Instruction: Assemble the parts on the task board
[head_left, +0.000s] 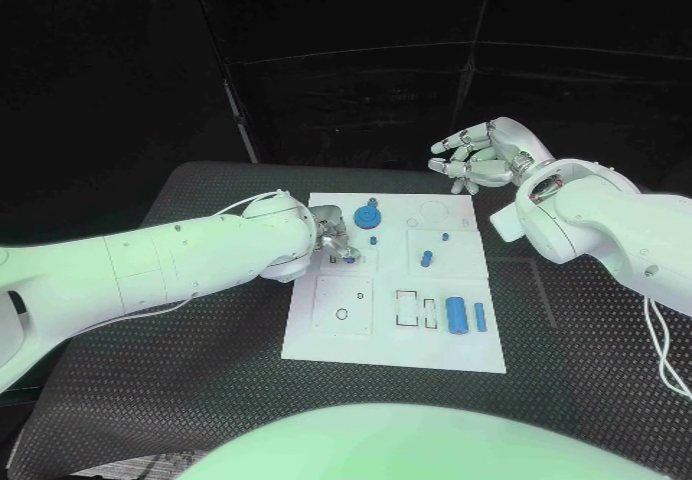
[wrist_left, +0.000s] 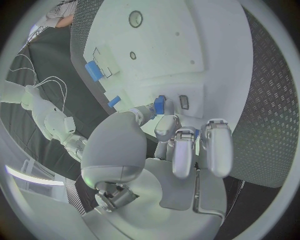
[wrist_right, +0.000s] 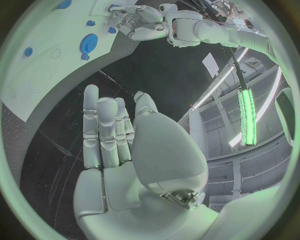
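Pinching a small blue part (wrist_left: 159, 105) between its fingertips, your left hand (head_left: 329, 240) hangs over the upper left area of the task board (head_left: 326, 330), just beside a rectangular slot (wrist_left: 184, 102). Your right hand (head_left: 473, 155) floats above the table (head_left: 173, 400) past the board's far right corner, fingers apart and holding nothing.

To seat the part cleanly, line it up square with the slot and lower it straight; a tilt looks likely to jam it on the rim.

A blue gear (head_left: 368, 212) stands just beyond the left hand, so watch your fingers there. Other blue pieces, among them a cylinder (head_left: 456, 314), lie well apart toward the board's right side. Open table lies to the left.
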